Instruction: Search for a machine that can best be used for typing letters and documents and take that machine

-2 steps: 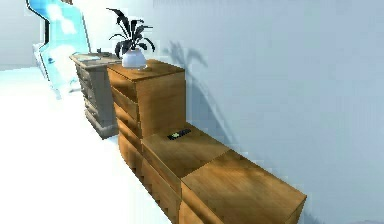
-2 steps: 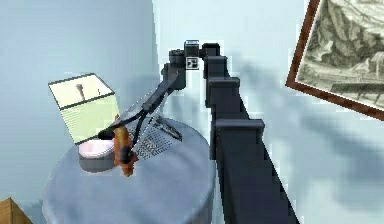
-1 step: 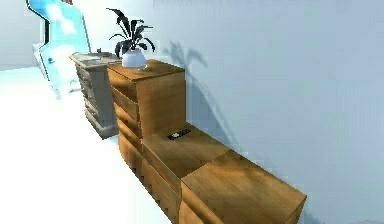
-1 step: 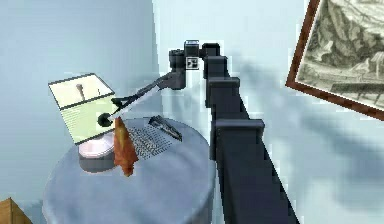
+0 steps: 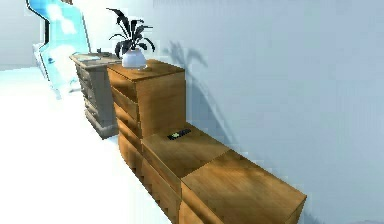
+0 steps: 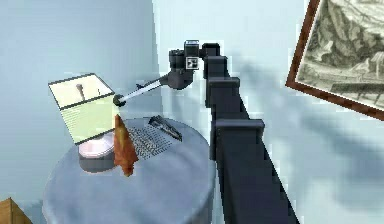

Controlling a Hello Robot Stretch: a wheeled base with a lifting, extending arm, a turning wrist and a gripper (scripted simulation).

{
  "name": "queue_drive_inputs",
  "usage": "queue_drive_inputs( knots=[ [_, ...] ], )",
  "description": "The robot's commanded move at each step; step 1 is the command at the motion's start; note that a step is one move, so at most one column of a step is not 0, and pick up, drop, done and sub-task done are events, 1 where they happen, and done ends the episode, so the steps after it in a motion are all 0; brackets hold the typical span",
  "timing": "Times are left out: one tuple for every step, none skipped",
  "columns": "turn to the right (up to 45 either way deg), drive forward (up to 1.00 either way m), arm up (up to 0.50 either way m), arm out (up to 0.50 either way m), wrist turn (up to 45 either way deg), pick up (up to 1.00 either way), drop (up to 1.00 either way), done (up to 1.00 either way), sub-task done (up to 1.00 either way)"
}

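The laptop (image 6: 152,136) lies flat on the round counter (image 6: 150,198) near its far edge, close to the wall, between lamp (image 6: 84,108) and arm (image 6: 235,135). The gripper (image 6: 118,99) is at the lampshade; I cannot tell whether it holds anything. Ahead, dressers (image 5: 190,160) line the wall, with open floor (image 5: 45,150) on the left.

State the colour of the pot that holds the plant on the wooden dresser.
The pot is pale bluish white; the forward view shows it best.

There it is: a flat grey laptop (image 6: 148,138), keys facing up, lying low on the round grey table (image 6: 150,192), just beside the lamp (image 6: 82,108), partly hidden behind an orange object (image 6: 123,150).
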Motion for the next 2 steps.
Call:
queue_drive_inputs(
  knots=[
    [0.0,0.0,-0.26,0.0,0.0,0.0,0.0,0.0,0.0],
    [0.0,0.0,0.0,0.0,0.0,1.0,0.0,0.0,0.0]
  ],
)
